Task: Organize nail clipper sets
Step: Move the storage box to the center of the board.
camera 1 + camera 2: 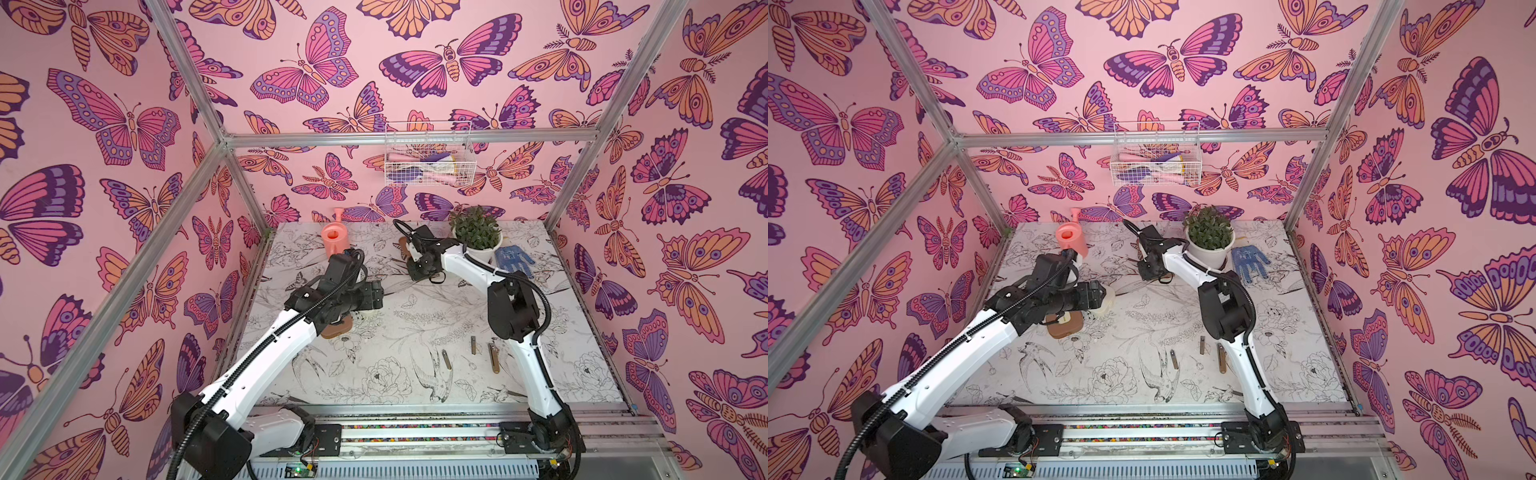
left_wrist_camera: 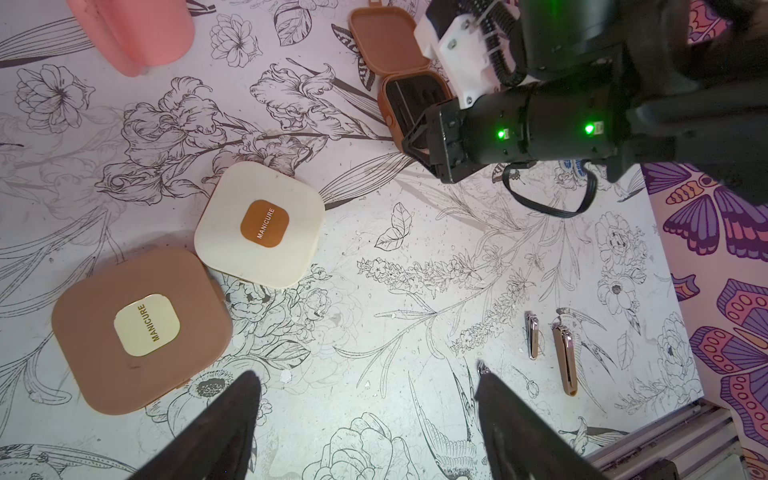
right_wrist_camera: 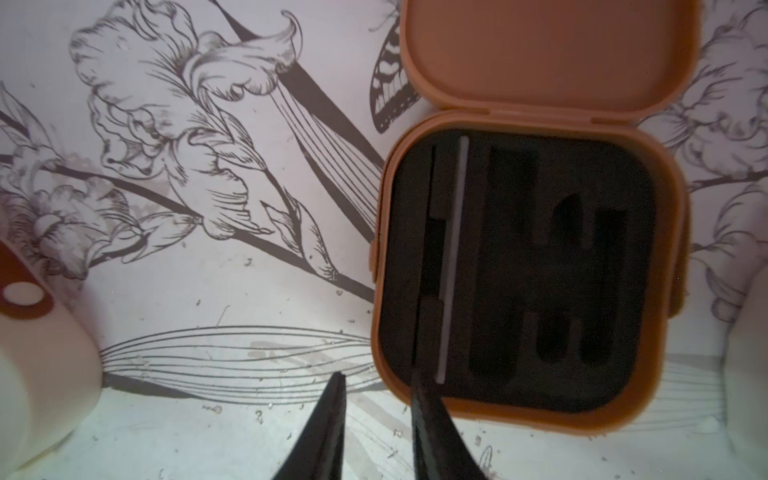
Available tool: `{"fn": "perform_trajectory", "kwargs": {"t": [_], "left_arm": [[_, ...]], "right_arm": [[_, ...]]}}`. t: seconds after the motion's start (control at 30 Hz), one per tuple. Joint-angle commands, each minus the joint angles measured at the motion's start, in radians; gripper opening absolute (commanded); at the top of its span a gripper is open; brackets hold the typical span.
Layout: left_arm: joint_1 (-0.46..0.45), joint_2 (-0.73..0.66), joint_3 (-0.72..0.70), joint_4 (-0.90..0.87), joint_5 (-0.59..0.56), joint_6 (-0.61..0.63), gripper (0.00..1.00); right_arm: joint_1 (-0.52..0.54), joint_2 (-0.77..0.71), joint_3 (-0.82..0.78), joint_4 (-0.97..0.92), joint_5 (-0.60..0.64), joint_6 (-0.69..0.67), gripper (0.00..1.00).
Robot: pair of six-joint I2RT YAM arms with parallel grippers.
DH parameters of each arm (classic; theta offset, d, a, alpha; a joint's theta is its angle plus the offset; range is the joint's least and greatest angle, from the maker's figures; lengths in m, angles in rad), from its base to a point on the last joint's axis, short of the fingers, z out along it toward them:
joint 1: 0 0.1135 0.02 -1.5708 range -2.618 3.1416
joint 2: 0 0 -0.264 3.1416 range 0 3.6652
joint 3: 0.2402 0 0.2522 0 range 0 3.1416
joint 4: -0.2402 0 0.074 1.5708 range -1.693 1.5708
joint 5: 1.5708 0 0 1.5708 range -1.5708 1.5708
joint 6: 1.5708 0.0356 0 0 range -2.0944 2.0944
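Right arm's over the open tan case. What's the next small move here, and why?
Probably keep the right end effector low at the open case and close it on the slim pale tool to seat it. Its jaws stand slightly apart holding nothing, the tool lies askew on the foam beside its slot, the other slots look empty, and the large clipper lies loose beside that arm.

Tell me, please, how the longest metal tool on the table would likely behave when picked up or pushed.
The longest metal tool looks like polished metal, so it is probably stiff and somewhat slippery. It lies flat and slim on the table, so a push would likely slide it, not roll it. Being so low, it may be awkward to pinch.
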Motion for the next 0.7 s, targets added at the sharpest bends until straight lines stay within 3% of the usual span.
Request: {"fn": "perform_trajectory", "kwargs": {"t": [0.0,0.57,0.67], "left_arm": [[0.005,0.013,-0.007,-0.017,0.004,0.003,0.84],[0.005,0.032,0.007,-0.017,0.009,0.014,0.84],[0.005,0.031,0.008,-0.017,0.012,0.013,0.84]], "right_arm": [[0.009,0.027,0.047,0.002,-0.015,0.002,0.28],[0.010,0.099,0.106,-0.043,-0.013,-0.033,0.16],[0.013,0.096,0.092,-0.040,-0.006,-0.033,0.07]]}}
